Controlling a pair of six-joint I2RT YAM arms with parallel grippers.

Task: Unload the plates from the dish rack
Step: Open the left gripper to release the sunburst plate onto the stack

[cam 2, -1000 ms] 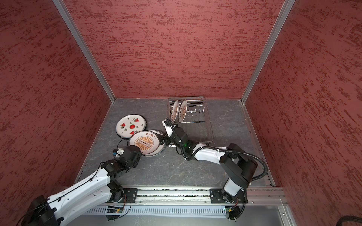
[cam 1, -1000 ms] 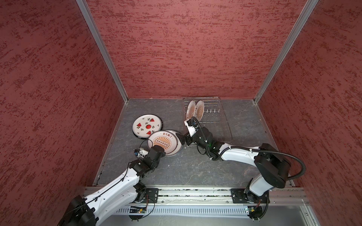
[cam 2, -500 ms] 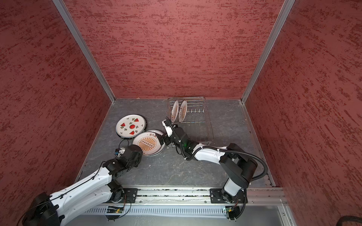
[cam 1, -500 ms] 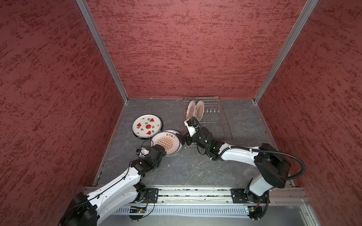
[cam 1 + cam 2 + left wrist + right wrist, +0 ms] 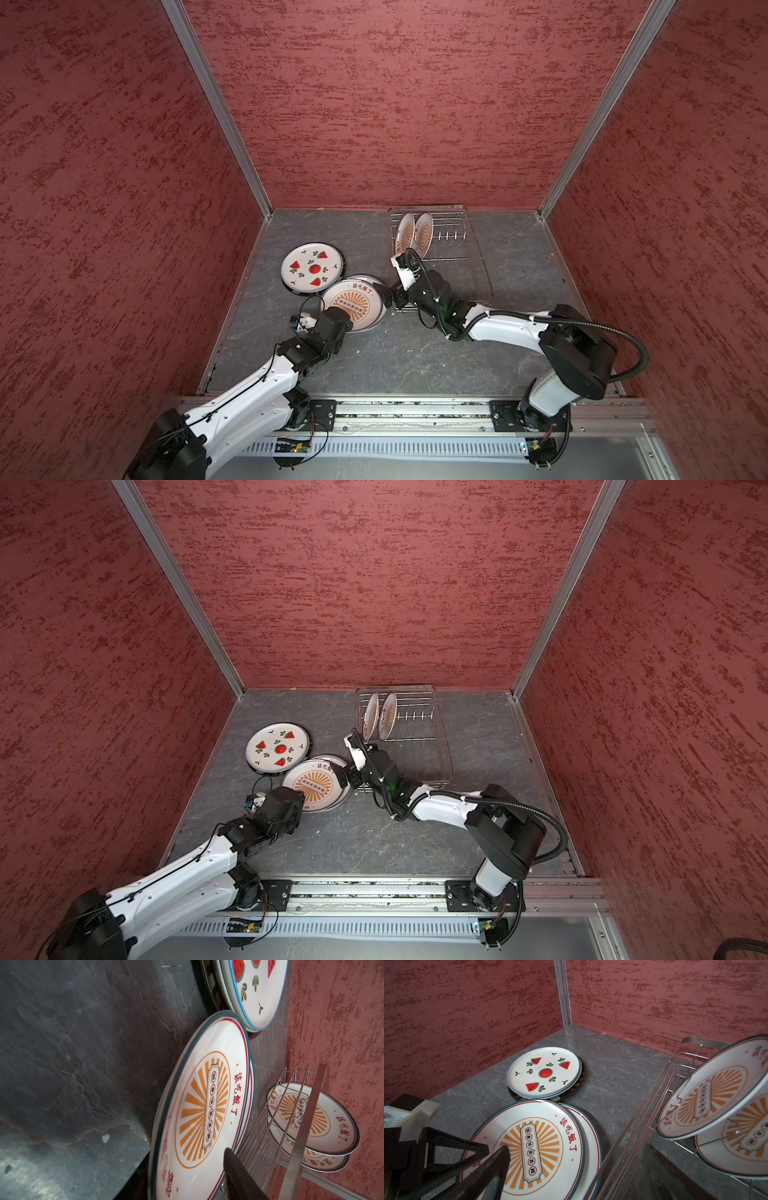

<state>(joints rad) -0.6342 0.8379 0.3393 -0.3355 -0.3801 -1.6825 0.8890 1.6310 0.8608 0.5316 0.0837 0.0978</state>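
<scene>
2 dark-rimmed white sunburst plates (image 5: 354, 305) lie stacked; my right gripper (image 5: 389, 294) gapes wide, my left gripper (image 5: 337, 319) is half open, whether moving or still I cannot judge.

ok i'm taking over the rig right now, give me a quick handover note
Left gripper: at the near edge of the sunburst stack; half open; moving or still, cannot tell.
Right gripper: open, empty, at that stack's rack side.
Done: watermelon stack and sunburst stack lie flat on the table, left of the dish rack.
Left: two sunburst plates stand upright at the rack's far end; lift them out and stack them.
</scene>
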